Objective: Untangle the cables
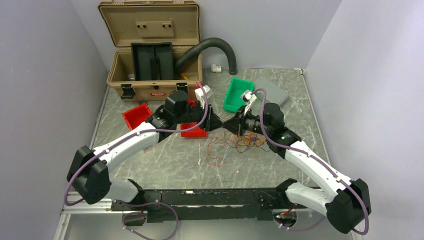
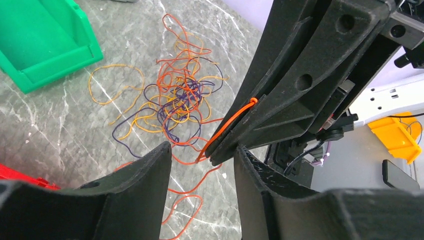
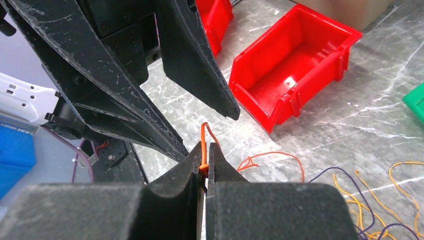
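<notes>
The cables [image 1: 246, 142] lie as a tangle of thin orange, yellow, red and purple wires on the marble table, with loose orange loops [image 1: 215, 158] to their left. The tangle also shows in the left wrist view [image 2: 180, 100]. My right gripper [image 3: 205, 148] is shut on one orange wire [image 3: 203, 134], which sticks up between its tips. My left gripper [image 2: 202, 157] is open, its fingers [image 2: 145, 180] on either side of the right gripper's tips and the held orange wire [image 2: 234, 119]. In the top view both grippers meet tip to tip, the left [image 1: 215, 122] and the right [image 1: 227, 124].
A red bin [image 1: 136, 116] and a second red bin [image 1: 194, 131] sit by the left arm. A green bin [image 1: 237, 94] and a grey pad [image 1: 272, 90] lie behind the right arm. An open tan toolbox [image 1: 152, 50] and a black hose [image 1: 212, 46] stand at the back.
</notes>
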Tool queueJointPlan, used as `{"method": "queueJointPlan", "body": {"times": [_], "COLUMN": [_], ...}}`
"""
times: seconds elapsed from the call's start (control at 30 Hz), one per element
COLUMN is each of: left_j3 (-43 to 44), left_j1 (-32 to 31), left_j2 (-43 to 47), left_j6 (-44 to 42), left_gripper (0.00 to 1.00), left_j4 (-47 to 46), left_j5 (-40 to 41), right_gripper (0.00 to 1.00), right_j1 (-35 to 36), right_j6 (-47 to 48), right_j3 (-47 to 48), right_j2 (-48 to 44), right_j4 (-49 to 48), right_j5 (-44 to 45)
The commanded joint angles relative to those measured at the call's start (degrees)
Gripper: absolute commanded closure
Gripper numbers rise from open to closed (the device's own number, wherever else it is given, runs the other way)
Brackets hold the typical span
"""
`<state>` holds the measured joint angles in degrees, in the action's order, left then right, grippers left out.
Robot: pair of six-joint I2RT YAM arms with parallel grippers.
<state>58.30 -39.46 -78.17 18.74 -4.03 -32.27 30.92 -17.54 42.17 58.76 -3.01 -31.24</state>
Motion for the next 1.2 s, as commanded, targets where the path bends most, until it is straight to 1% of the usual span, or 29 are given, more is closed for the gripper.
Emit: {"method": "queueJointPlan", "body": {"times": [0.0, 0.03, 0.07, 0.13, 0.17, 0.27, 0.4, 0.43, 0.47, 0.5, 0.53, 0.57, 0.6, 0.67, 0.73, 0.77, 0.8, 0.9, 0.97, 1.0, 1.07, 1.17], "left_j3": [2.4, 2.4, 2.4, 2.2, 1.9, 0.6, -0.8, -0.9, -1.0, -1.0, -0.8, -0.8, -0.7, -0.6, -0.2, 0.1, 0.6, 2.0, 2.5, 2.5, 2.6, 3.1], "left_j1": [-0.2, -0.2, -0.3, -0.2, -0.1, -0.1, 0.2, 0.1, 0.2, 0.3, 0.2, 0.3, 0.3, 0.3, 0.2, 0.3, 0.2, 0.3, 0.4, 0.5, 0.8, 1.0], "left_j2": [-0.7, -0.9, -1.1, -1.2, -1.1, 0.7, 4.6, 5.5, 6.4, 7.0, 7.8, 8.5, 9.3, 11.1, 13.1, 14.0, 14.8, 16.5, 17.7, 18.2, 19.1, 18.1], "left_j6": [-0.8, -0.5, -0.2, 0.5, 0.8, 0.6, -1.5, -2.0, -2.5, -3.0, -3.3, -3.7, -3.9, -4.1, -3.9, -3.4, -2.8, -2.2, -2.1, -2.1, -2.2, -3.3], "left_gripper": [0.49, 0.54, 0.63, 0.89, 0.99, 1.0, 1.0, 1.0, 1.0, 1.0, 1.0, 1.0, 1.0, 1.0, 1.0, 1.0, 1.0, 1.0, 1.0, 1.0, 1.0, 1.0], "left_j4": [-2.8, -3.4, -4.2, -5.9, -6.7, -7.4, -4.0, -2.8, -1.8, -0.5, 0.6, 1.5, 2.2, 3.3, 3.9, 5.4, 6.5, 9.3, 11.5, 12.6, 15.1, 19.7], "left_j5": [1.6, 1.1, 0.5, -0.7, -0.9, 0.8, 6.0, 7.5, 8.7, 9.9, 11.0, 11.8, 12.6, 13.7, 14.9, 15.8, 16.5, 17.8, 19.7, 21.3, 24.5, 25.8], "right_gripper": [1.0, 1.0, 1.0, 1.0, 1.0, 1.0, 1.0, 0.98, 0.92, 0.8, 0.6, 0.52, 0.48, 0.46, 0.4, 0.38, 0.39, 0.45, 0.51, 0.53, 0.51, 0.39], "right_j1": [0.4, 0.4, 0.4, 0.4, 0.4, 0.4, 0.3, 0.4, 0.4, 0.4, 0.3, 0.3, 0.3, 0.4, 0.3, 0.3, 0.3, 0.2, 0.1, 0.1, -0.5, -2.6], "right_j6": [0.4, 0.6, 0.6, 0.8, 1.0, 1.6, 2.4, 2.7, 2.8, 2.9, 2.8, 2.9, 3.3, 4.1, 4.1, 3.7, 3.2, 1.2, -0.8, -1.8, -3.8, -5.3], "right_j3": [2.1, 2.1, 2.1, 2.3, 2.4, 2.3, 1.1, 0.8, 0.5, 0.2, -0.3, -0.7, -1.0, -1.4, -2.8, -4.2, -5.5, -6.8, -7.4, -7.8, -8.5, -8.7], "right_j2": [-1.7, -1.8, -1.9, -1.8, -1.7, -2.1, -3.0, -3.0, -3.0, -3.0, -2.8, -2.4, -1.7, 0.2, 2.4, 3.7, 5.1, 9.9, 11.9, 12.3, 12.4, 11.8], "right_j4": [-1.5, -1.4, -1.4, -0.9, -0.7, 0.7, 2.2, 2.7, 2.8, 2.8, 4.0, 4.6, 5.3, 6.1, 4.9, 3.7, 3.4, 3.4, 3.4, 3.4, 3.8, 6.4], "right_j5": [-3.4, -3.5, -3.7, -3.6, -3.2, -1.9, 1.2, 2.3, 3.3, 4.5, 6.2, 7.7, 9.5, 12.5, 15.7, 18.8, 21.9, 29.9, 35.1, 37.4, 41.7, 44.5]}}
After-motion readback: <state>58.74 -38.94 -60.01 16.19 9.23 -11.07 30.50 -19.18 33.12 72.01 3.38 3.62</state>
